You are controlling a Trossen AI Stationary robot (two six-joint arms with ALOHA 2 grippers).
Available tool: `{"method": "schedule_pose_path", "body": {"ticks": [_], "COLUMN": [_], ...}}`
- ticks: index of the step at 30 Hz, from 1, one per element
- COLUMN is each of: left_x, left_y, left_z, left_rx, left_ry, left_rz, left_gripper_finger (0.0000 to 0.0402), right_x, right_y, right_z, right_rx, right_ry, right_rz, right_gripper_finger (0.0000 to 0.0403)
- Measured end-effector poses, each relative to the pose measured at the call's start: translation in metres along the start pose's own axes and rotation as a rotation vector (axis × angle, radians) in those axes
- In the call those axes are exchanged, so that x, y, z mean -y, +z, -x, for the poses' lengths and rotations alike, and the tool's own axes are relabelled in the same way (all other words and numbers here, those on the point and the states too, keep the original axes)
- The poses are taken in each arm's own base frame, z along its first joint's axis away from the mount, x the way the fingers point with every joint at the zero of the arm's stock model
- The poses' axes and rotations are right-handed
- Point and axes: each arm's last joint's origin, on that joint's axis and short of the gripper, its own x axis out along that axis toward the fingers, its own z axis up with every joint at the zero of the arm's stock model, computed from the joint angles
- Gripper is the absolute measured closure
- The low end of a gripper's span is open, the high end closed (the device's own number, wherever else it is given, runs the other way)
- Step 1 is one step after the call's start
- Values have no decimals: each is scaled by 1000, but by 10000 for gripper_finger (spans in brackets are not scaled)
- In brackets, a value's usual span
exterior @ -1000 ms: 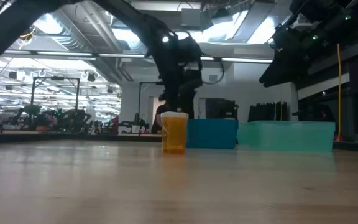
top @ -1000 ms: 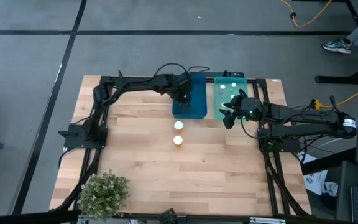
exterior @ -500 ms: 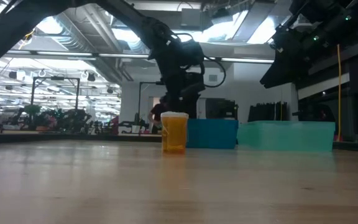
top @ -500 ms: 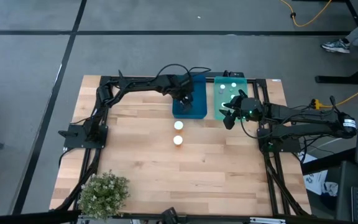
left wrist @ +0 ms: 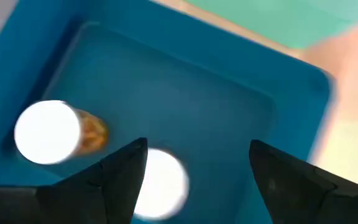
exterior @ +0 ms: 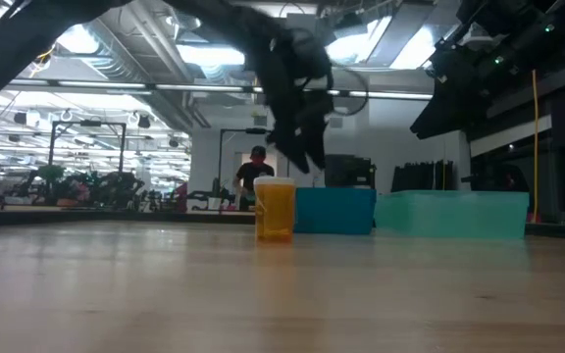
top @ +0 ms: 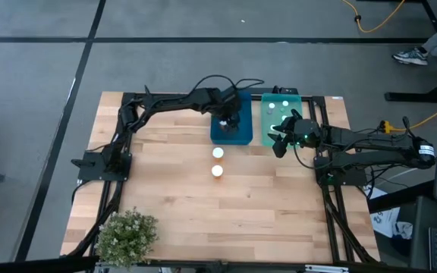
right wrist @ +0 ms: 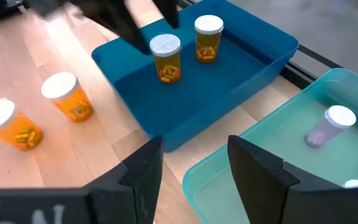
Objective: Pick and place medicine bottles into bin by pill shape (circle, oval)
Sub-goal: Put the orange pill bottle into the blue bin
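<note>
Two amber bottles (right wrist: 167, 57) stand in blue bin (right wrist: 229, 81); my left tool (top: 230, 120) hangs above, fingers apart, empty. Two more (right wrist: 67, 96) wait on worktop (top: 173, 182). Probably light, slick plastic; grip body below cap.

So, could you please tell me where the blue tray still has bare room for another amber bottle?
The blue tray is bare across its near half, toward the teal tray. Its far end is crowded: two amber bottles stand there upright, with the left pincer open just above them.
</note>
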Motion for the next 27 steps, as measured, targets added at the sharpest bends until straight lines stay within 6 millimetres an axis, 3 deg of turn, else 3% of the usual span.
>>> {"method": "schedule_pose_path", "body": {"ticks": [9,16,19,27], "left_x": [65,107,114,113], "left_y": [6,-8,-17,-38], "left_z": [72,118,122,94], "left_rx": [-189,-300,-362,-501], "left_ry": [-23,46,70,61], "left_rz": [-150,-305,-307,-327], "left_gripper_finger": [127,130,134,135], "right_x": [0,0,0,-1], "right_y": [0,0,0,-3], "right_z": [0,0,0,0], "right_rx": [0,0,-1,-33], "right_ry": [0,0,1,29], "right_rz": [-1,-2,-3,-16], "right_gripper_finger": [220,220,220,220]}}
